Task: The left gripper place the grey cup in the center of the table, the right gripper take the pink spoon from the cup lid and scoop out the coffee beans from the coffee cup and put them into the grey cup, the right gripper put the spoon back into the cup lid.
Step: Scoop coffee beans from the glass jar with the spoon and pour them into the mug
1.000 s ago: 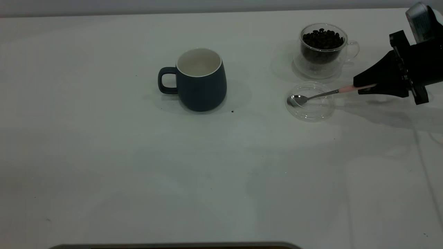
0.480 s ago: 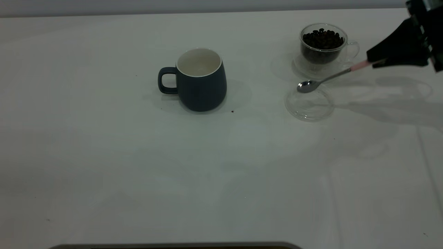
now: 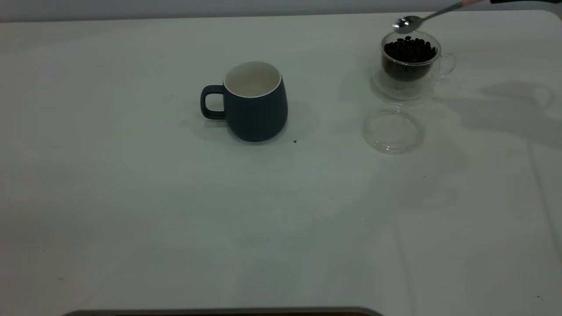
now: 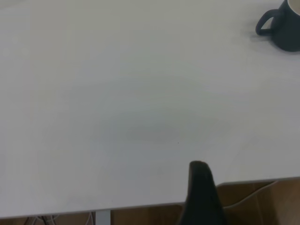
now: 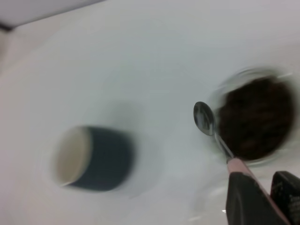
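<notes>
The grey cup (image 3: 254,103) stands upright and empty near the middle of the table (image 3: 131,197), handle to the left; it also shows in the left wrist view (image 4: 283,26) and the right wrist view (image 5: 93,157). The coffee cup (image 3: 410,61) holds the coffee beans (image 3: 410,47) at the back right. My right gripper (image 5: 262,187) is shut on the pink spoon (image 3: 408,23) by its handle and holds the empty bowl just above the coffee cup. The cup lid (image 3: 392,130) lies empty in front of the coffee cup. My left gripper (image 4: 201,192) hangs over the table's edge, far from the grey cup.
A few dark specks lie on the table, one by the grey cup's base (image 3: 294,141). A dark strip (image 3: 219,312) runs along the table's front edge. The right arm's shadow falls on the table at the right.
My right gripper has lifted the spoon out of the cup lid and carried it up and back to above the coffee cup. The gripper has left the exterior view almost wholly.
</notes>
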Action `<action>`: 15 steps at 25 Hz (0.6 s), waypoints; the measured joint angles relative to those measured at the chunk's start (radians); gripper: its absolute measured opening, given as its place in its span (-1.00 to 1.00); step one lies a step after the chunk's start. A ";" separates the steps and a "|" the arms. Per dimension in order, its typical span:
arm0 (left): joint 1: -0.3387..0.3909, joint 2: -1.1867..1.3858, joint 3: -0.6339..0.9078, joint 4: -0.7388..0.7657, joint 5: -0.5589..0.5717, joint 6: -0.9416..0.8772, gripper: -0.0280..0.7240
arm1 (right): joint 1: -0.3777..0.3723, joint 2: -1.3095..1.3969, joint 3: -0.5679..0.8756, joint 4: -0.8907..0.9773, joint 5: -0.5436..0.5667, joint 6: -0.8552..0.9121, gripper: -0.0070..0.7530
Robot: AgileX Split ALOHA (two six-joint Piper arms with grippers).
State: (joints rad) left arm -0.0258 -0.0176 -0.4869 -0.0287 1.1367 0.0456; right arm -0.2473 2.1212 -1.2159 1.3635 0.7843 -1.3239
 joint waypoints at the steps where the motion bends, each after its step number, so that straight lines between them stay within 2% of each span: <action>1: 0.000 0.000 0.000 0.000 0.000 0.000 0.63 | 0.000 0.000 0.002 0.002 -0.029 -0.012 -0.68; 9: 0.000 0.000 0.000 0.000 0.000 0.000 0.63 | 0.011 0.010 0.002 0.018 -0.120 -0.145 -0.68; 15: 0.000 0.000 0.000 0.000 0.000 -0.001 0.63 | 0.070 0.012 0.002 0.024 -0.184 -0.213 -0.68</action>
State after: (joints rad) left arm -0.0258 -0.0176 -0.4869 -0.0287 1.1367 0.0447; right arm -0.1771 2.1327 -1.2138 1.3879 0.6007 -1.5373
